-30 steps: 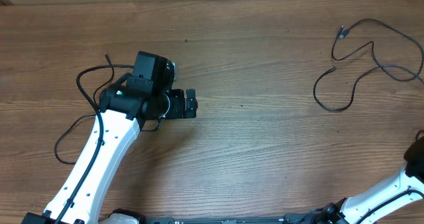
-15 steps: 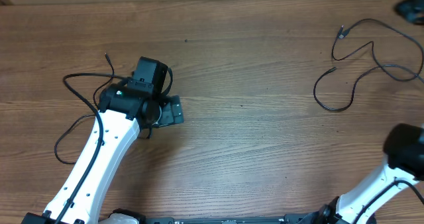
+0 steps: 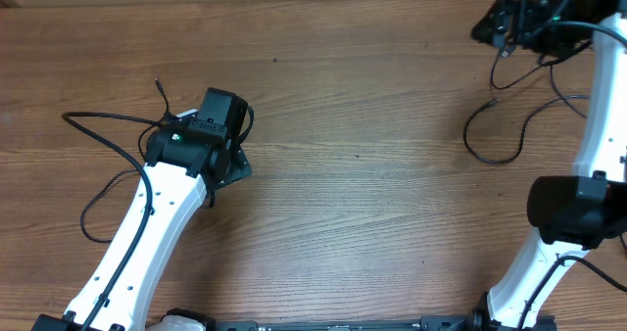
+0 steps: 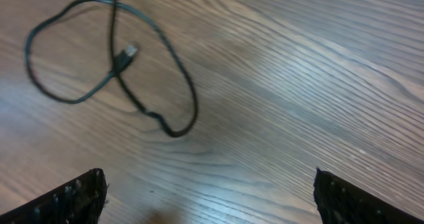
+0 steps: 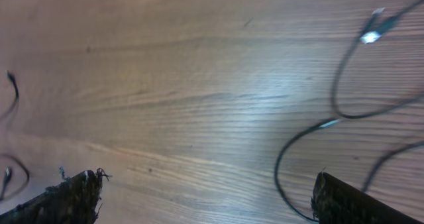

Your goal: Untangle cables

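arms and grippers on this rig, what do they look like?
Left arm and right arm: white links, black joints and wrists. Black wire along the left link, green light at its wrist. Left gripper and right gripper: black, rough-edged fingers.

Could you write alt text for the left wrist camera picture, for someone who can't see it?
A thin black cable lies in loose loops on a wooden table, a small plug among them. The open left gripper frames the bottom corners.
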`<state>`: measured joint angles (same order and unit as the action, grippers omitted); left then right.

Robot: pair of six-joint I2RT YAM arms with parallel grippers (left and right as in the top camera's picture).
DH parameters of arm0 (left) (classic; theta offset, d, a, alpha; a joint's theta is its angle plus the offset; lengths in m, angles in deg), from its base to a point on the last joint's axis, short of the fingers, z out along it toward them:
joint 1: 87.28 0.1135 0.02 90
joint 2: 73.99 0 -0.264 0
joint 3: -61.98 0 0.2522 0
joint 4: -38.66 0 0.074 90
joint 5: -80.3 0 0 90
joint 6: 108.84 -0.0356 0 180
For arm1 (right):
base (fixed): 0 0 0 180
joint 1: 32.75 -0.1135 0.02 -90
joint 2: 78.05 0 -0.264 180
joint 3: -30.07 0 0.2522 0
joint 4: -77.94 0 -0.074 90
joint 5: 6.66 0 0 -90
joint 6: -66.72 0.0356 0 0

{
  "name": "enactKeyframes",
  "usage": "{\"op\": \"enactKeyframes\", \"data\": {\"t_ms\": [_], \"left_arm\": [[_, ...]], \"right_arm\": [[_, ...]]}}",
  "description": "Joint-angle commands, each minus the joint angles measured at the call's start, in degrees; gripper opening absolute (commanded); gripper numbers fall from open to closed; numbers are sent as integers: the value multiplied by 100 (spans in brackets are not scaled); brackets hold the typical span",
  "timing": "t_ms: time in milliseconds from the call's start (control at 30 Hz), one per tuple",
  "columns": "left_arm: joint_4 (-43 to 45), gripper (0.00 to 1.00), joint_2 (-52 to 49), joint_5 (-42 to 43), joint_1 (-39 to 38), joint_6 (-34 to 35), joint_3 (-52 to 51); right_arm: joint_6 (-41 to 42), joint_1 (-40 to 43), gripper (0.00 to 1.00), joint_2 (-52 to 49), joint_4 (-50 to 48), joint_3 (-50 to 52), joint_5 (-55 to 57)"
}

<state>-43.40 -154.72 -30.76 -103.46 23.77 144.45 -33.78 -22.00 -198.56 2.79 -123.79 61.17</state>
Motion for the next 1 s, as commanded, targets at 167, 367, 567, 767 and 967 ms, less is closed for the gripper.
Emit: {"op": "enactKeyframes", "data": {"t_ms": [167,367,567,767,967], "left_arm": [[-114,100,37,-492,203,1432,-160],[603,100,37,-483,203,1491,-881],[920,100,37,-485,214,1659,-1322],[1770,91,37,-485,234,1655,-1825],[2107,66,37,-763,236,1613,-1840]], "right_arm": [[-205,-402,100,-7,-330,922,46],[-634,-590,100,-7,-638,1423,-391],[-629,-793,100,-7,-750,1596,-387],[-629,-1001,100,-7,-778,1596,-382],[-629,-1080,100,-7,-785,1596,-382]]}}
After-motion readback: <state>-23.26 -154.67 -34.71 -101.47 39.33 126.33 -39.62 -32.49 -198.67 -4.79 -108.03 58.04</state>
